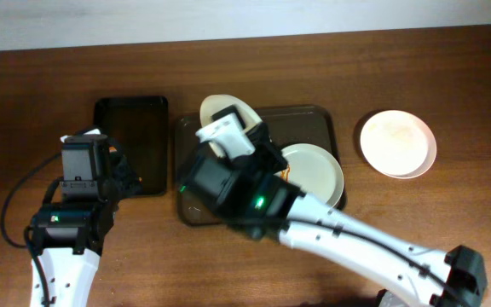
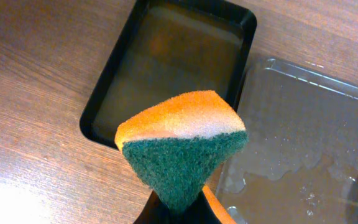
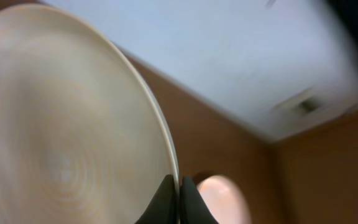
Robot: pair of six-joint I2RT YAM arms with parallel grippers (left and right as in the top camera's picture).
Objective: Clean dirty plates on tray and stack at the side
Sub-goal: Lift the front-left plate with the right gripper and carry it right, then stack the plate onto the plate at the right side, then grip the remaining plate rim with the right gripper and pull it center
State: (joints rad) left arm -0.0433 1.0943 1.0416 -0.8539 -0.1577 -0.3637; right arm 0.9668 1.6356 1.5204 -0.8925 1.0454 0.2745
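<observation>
Plate: tilted on edge, rim clamped by right gripper, mid-worktop toward far edge; sponge, clamped in left gripper, lies nearer the left edge.

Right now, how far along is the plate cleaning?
One plate sits on the table beside the tray, apparently finished. The right hand holds a second plate on edge; the left hand grips the sponge. A third plate waits on the tray.

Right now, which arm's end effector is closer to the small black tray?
Left. The left end effector, holding a sponge, hovers at the black tray's edge; the right end effector holds a plate over the brown tray beside it.
</observation>
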